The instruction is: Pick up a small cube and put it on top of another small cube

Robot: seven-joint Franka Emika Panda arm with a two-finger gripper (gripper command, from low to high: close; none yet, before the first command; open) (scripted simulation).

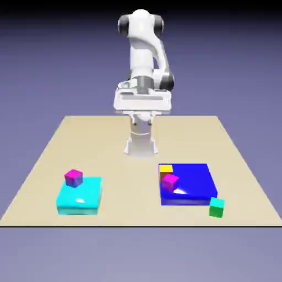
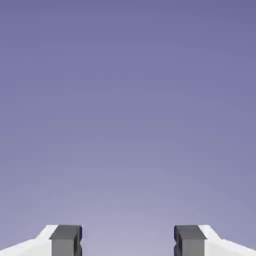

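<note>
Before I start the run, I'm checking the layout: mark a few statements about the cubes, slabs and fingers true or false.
1. The small green cube sits on the table beside the flat blue slab. True.
2. The small yellow cube is on the flat cyan slab. False: it is on the blue slab.
3. The fingers hold a cube. False: they are apart, with nothing between them.
4. A small magenta cube rests at the cyan slab's far corner. True.

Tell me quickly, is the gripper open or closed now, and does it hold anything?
Gripper: open, holding nothing; only the plain backdrop shows between its fingertips.
</note>
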